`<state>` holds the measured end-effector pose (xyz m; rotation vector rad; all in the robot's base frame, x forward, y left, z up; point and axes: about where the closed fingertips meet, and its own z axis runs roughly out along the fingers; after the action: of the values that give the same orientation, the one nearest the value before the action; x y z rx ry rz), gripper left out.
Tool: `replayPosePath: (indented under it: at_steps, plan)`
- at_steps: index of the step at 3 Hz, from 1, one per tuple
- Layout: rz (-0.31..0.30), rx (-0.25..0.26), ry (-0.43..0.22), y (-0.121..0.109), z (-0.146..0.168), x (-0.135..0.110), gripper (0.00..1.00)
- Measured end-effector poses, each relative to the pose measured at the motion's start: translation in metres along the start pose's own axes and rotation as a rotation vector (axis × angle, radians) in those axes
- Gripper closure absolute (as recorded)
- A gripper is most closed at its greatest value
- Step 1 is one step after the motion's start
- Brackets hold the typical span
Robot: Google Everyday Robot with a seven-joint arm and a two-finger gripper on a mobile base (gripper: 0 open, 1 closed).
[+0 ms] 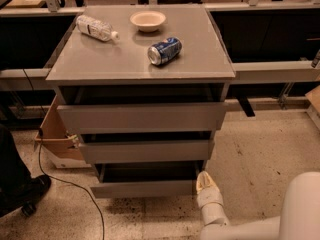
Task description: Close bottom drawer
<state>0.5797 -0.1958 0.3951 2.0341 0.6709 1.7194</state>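
The bottom drawer [145,188] is the lowest of three grey drawers in the cabinet. It stands pulled out, with its dark shallow box showing behind the slim front panel. My gripper [204,182] is low at the right end of that front panel, right against its right corner. The white arm [250,226] runs in from the lower right.
The two taller drawers above, the top one [142,116] and the middle one [146,151], stand slightly out. On the cabinet top [100,59] lie a plastic bottle [96,28], a bowl [148,20] and a blue can [164,51]. A cardboard box [56,139] and cable [65,184] are at the left.
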Motion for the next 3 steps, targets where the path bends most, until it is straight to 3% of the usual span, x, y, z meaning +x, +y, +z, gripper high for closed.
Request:
replayPosePath:
  at_steps: [1, 2, 3]
  plan:
    - [0.043, 0.0, 0.002, 0.0, 0.001, 0.001, 0.81]
    - [0.006, 0.081, 0.009, -0.001, 0.002, 0.007, 0.78]
    - [-0.118, 0.297, -0.054, -0.017, 0.007, -0.007, 1.0]
